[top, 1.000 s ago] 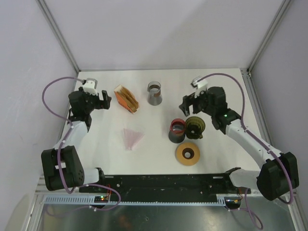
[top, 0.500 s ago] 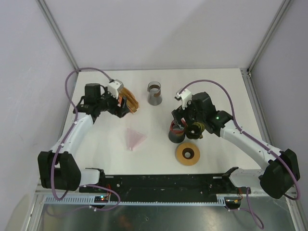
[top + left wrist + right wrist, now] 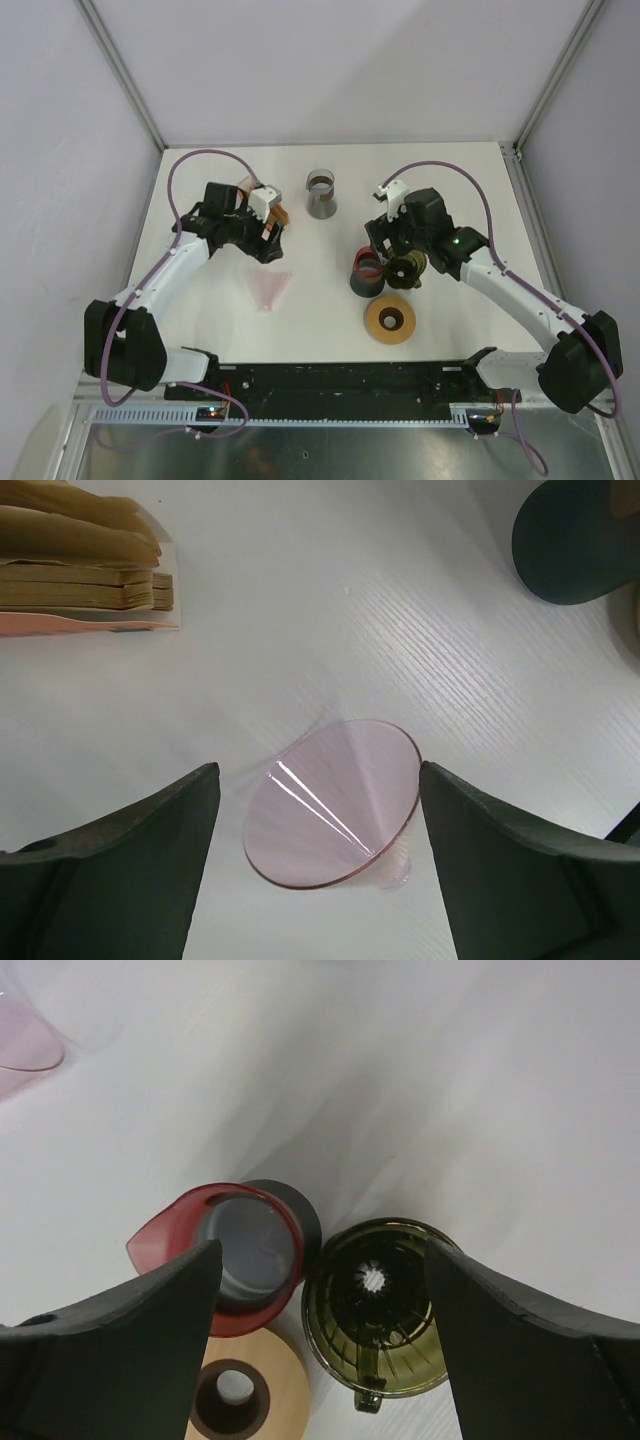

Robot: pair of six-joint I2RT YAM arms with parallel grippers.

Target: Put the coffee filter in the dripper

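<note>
White surface [image 3: 320, 325] holds everything. Left claw [image 3: 318, 772], jaws wide apart, hangs nearest the pink see-through cone filter [image 3: 330, 805], which lies on its side, mouth facing the claw. Right claw [image 3: 320, 1260], also apart and empty, hangs over the dark green glass dripper [image 3: 375, 1305].
</note>
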